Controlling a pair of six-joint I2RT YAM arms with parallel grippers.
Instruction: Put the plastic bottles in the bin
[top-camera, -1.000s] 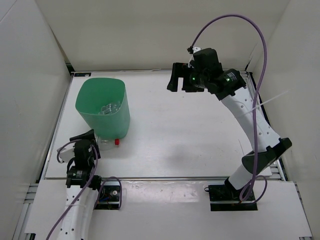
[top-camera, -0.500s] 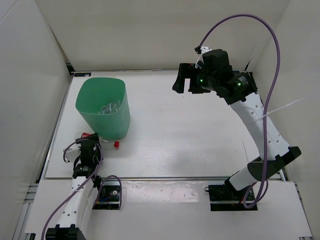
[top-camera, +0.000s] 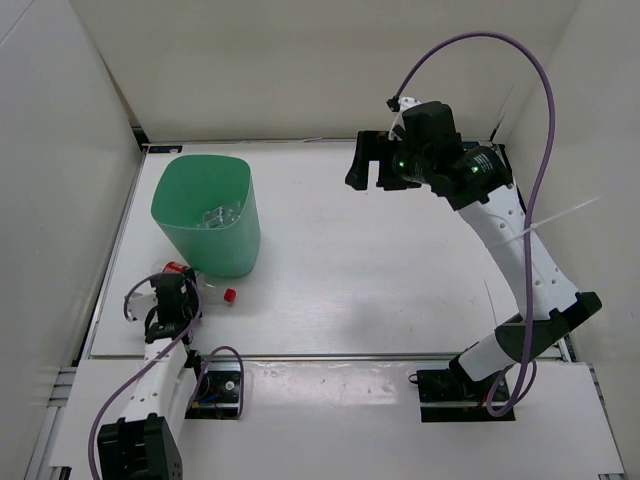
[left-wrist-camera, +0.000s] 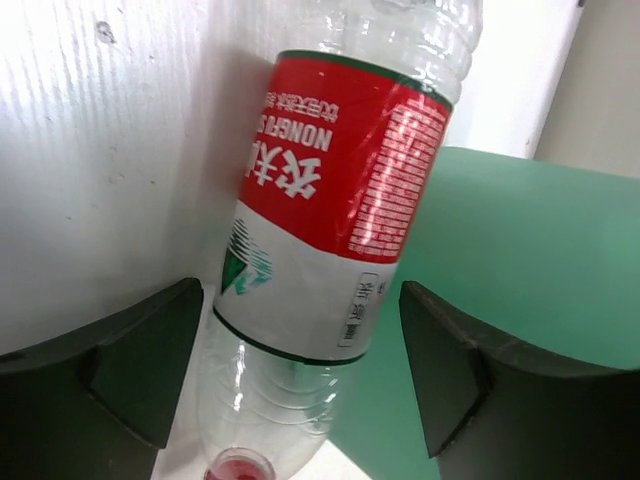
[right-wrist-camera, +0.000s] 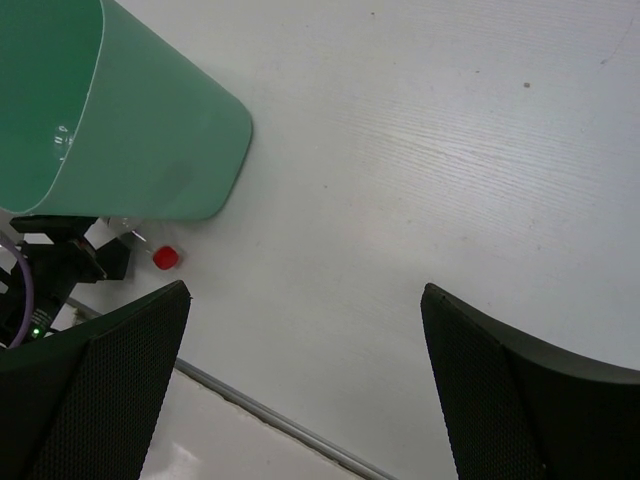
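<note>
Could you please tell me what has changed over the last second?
The left gripper came down beside the bin and now straddles the red-label bottle, with a jaw on either side and not visibly clamped. The right gripper drifted slightly right, open. The bin and the bottles inside it stayed put.

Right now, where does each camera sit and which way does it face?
Top external: above and behind, looking down on table, bin, left arm, right arm.
Left wrist: low, facing the red-label bottle beside the bin; left gripper frames it.
Right wrist: high, looking down at the table; right gripper shows.
All share the bin.
</note>
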